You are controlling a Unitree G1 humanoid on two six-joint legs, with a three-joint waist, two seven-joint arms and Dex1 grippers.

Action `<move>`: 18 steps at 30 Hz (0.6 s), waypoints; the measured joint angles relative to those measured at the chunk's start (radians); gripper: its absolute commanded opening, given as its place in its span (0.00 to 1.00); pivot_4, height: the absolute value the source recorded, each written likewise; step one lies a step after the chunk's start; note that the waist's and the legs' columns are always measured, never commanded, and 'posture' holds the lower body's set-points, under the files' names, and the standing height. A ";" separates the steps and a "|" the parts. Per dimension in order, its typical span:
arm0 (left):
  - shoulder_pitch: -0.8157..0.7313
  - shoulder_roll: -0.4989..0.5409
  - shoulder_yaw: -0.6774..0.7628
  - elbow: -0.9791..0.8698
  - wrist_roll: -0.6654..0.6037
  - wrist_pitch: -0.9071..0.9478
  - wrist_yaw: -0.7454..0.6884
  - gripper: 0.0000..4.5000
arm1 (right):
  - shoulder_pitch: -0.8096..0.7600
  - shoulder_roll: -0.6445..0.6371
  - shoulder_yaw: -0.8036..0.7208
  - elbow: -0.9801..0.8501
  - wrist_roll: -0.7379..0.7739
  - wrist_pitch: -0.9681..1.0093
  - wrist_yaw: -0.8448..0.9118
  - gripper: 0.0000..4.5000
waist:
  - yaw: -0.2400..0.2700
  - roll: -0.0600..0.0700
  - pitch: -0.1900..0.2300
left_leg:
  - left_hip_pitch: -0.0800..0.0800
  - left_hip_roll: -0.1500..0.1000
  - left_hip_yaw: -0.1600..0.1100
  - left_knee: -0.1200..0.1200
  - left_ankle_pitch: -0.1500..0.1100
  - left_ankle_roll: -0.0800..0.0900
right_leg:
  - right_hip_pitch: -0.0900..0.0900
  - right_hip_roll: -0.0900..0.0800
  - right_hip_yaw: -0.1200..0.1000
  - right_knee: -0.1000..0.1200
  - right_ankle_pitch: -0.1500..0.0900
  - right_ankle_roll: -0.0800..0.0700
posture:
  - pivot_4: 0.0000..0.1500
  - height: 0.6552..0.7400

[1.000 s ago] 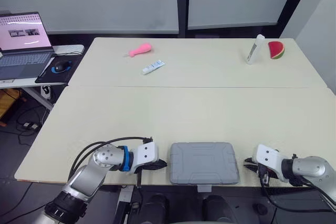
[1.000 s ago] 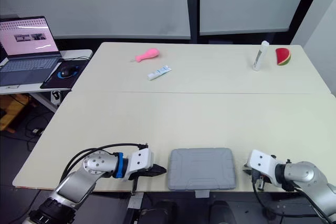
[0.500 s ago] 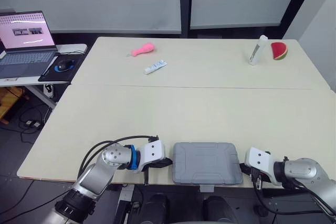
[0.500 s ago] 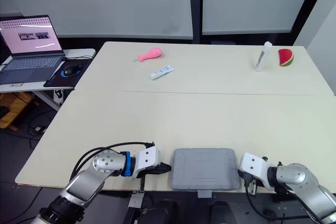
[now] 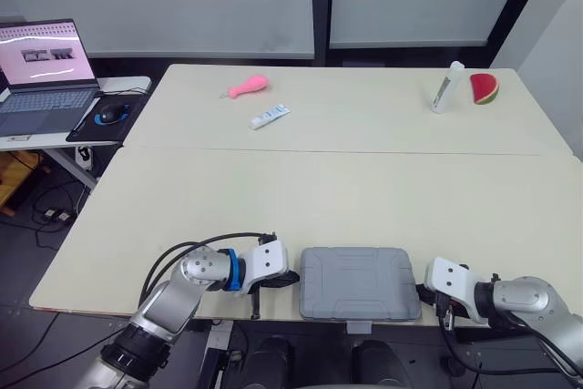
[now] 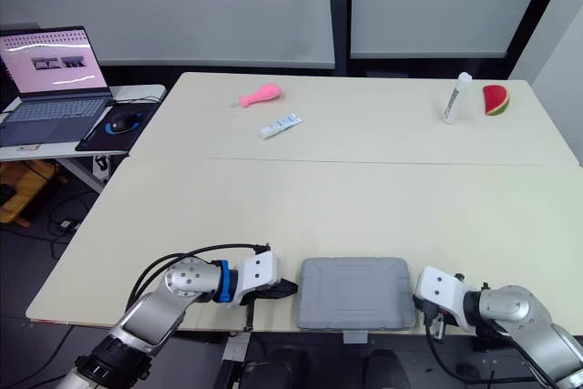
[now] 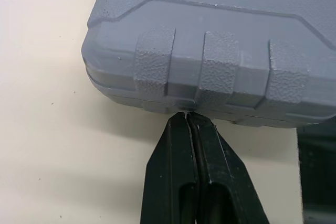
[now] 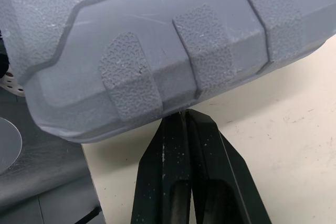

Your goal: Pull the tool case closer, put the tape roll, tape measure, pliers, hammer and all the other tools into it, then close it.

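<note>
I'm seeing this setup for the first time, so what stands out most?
A closed grey tool case sits at the table's near edge, with the left pincer and right pincer shut, tips at its opposite sides. Far across lie a pink toy and a watermelon slice.

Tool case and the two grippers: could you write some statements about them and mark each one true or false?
1. The case is closed. True.
2. The left gripper is open. False: it is shut, its tips at the case's side.
3. The right gripper is shut, its tips at the case's other side. True.
4. The case lies at the table's far edge. False: it lies at the near edge.
5. The bottle lies next to the case. False: it stands far away, near the red slice.
</note>
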 measured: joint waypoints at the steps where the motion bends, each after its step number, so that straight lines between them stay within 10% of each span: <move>1: 0.000 -0.005 0.000 0.005 0.001 0.000 0.004 0.00 | 0.000 0.001 -0.001 0.001 0.000 -0.001 0.000 0.00 | 0.000 0.000 0.000 | 0.000 0.000 0.000 0.000 0.000 0.000 | 0.000 0.000 0.000 0.000 0.000 0.000 | 1.00 1.00; 18: -0.017 -0.054 -0.007 0.030 0.039 0.000 0.030 0.00 | 0.007 0.013 -0.026 0.008 -0.020 -0.007 0.007 0.00 | 0.001 0.000 0.000 | 0.000 0.000 0.000 0.000 0.000 0.000 | 0.001 0.000 0.000 0.000 0.000 0.000 | 1.00 1.00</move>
